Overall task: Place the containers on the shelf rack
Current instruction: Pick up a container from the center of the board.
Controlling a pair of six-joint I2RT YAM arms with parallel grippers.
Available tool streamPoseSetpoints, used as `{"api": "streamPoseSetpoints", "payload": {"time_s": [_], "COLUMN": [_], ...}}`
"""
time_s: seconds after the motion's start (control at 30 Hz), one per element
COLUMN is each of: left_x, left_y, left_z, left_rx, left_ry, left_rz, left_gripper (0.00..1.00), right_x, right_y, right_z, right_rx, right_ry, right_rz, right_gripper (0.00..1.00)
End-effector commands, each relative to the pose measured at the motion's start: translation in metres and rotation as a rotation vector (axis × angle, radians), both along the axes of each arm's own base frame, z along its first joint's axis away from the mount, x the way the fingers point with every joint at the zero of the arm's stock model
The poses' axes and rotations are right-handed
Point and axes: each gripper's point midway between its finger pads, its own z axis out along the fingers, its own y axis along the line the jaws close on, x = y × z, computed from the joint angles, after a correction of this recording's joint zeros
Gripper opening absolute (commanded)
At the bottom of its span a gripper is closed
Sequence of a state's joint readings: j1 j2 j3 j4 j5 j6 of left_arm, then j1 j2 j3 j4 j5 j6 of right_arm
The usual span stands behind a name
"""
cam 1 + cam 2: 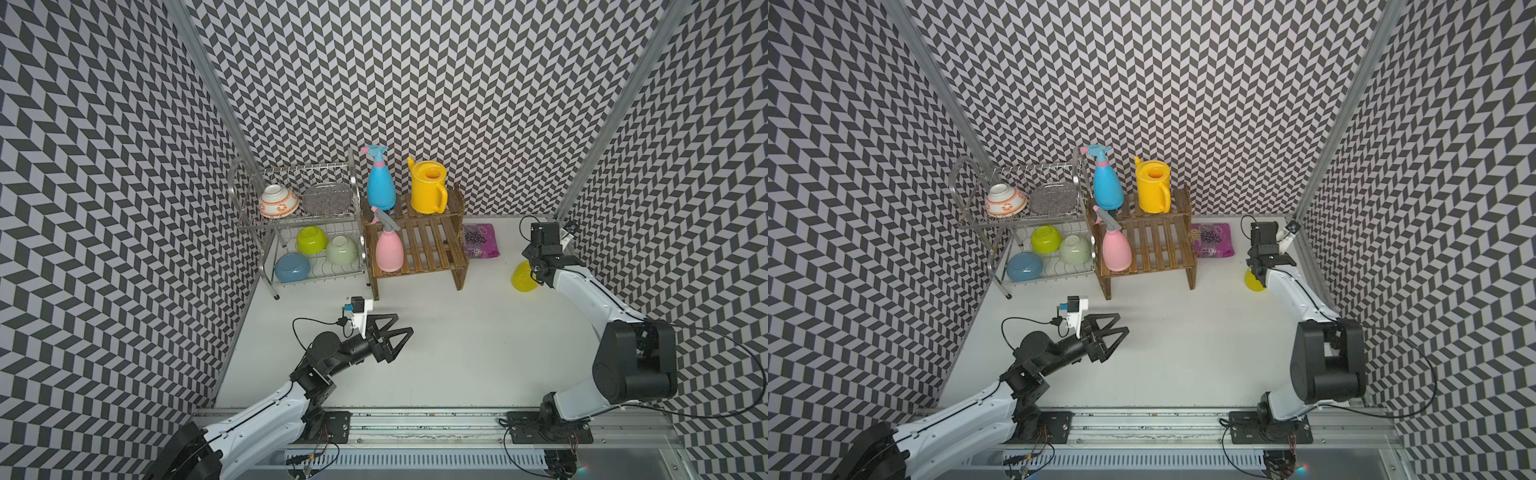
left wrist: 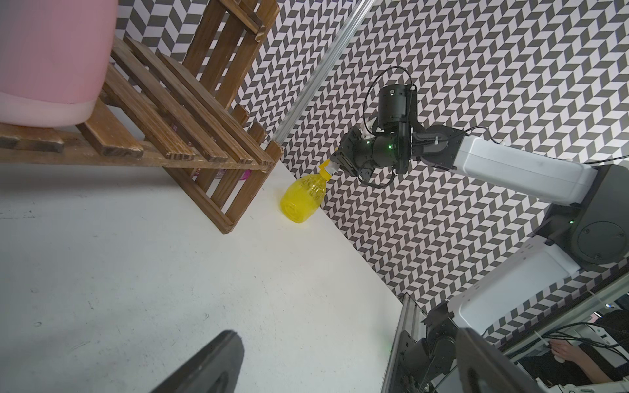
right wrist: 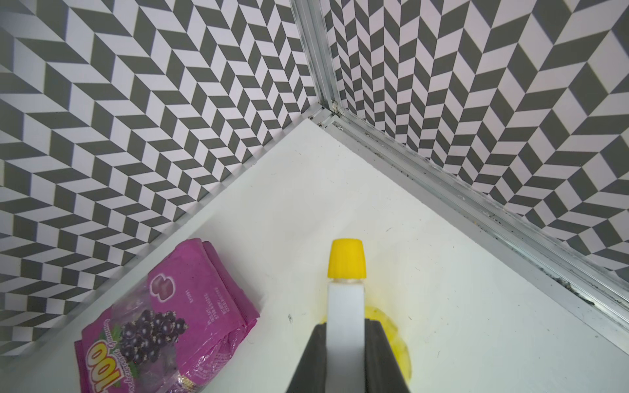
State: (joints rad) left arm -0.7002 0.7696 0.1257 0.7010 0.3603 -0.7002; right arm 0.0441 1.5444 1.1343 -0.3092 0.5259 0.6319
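The right gripper [image 3: 345, 328] is clamping the white spray head of the yellow bottle [image 2: 301, 200], apparently readying a lift. The bottle is standing on the table [image 1: 457, 353] by the right wall, well apart from the wooden rack [image 1: 432, 245]. That rack is holding the blue bottle [image 1: 380, 189], pink bottle [image 1: 389, 251] and watering can [image 1: 428, 193]. The left gripper [image 1: 395, 334] is hanging wide open, empty.

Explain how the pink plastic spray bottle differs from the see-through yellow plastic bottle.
The pink plastic spray bottle stands on the brown wooden rack; the see-through yellow plastic bottle sits on the white table. The pink one is opaque and untouched; the yellow one's top is gripped by the right hand. Both are sprayers.
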Motion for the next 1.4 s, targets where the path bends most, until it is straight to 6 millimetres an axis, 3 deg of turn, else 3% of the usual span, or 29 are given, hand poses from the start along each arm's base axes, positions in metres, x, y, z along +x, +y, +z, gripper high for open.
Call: {"api": "streamPoseSetpoints", "payload": {"time_s": [0.0, 0.23, 0.57, 0.8, 0.93, 1.13, 1.37], "left_x": [-0.001, -0.002, -0.001, -0.001, -0.002, -0.01, -0.023], "left_y": [0.001, 0.002, 0.005, 0.005, 0.006, 0.002, -0.023], "left_z": [0.001, 0.002, 0.004, 0.003, 0.006, 0.012, 0.014], "left_rx": [0.005, 0.002, -0.001, 0.005, 0.002, -0.015, 0.01], "left_ry": [-0.017, -0.019, -0.031, -0.044, -0.069, -0.119, -0.16], "left_rz": [0.004, 0.008, 0.026, 0.028, 0.024, -0.015, -0.137], "left_gripper": [1.0, 1.0, 1.0, 0.99, 0.98, 0.98, 0.97], "right_x": [0.002, -0.014, -0.061, -0.089, -0.109, -0.137, -0.164], "right_y": [0.0, 0.003, 0.047, 0.104, 0.14, 0.171, 0.21], "right_z": [0.008, 0.015, 0.061, 0.069, 0.061, 0.053, 0.049], "right_rx": [0.007, 0.016, 0.058, 0.121, 0.157, 0.191, 0.283], "right_ry": [-0.021, -0.034, -0.294, -0.326, -0.343, -0.391, -0.431], "right_rz": [0.012, 0.046, 0.353, 0.704, 0.933, 1.146, 1.407], "right_gripper": [0.13, 0.03, 0.0, 0.0, 0.0, 0.0, 0.0]}}
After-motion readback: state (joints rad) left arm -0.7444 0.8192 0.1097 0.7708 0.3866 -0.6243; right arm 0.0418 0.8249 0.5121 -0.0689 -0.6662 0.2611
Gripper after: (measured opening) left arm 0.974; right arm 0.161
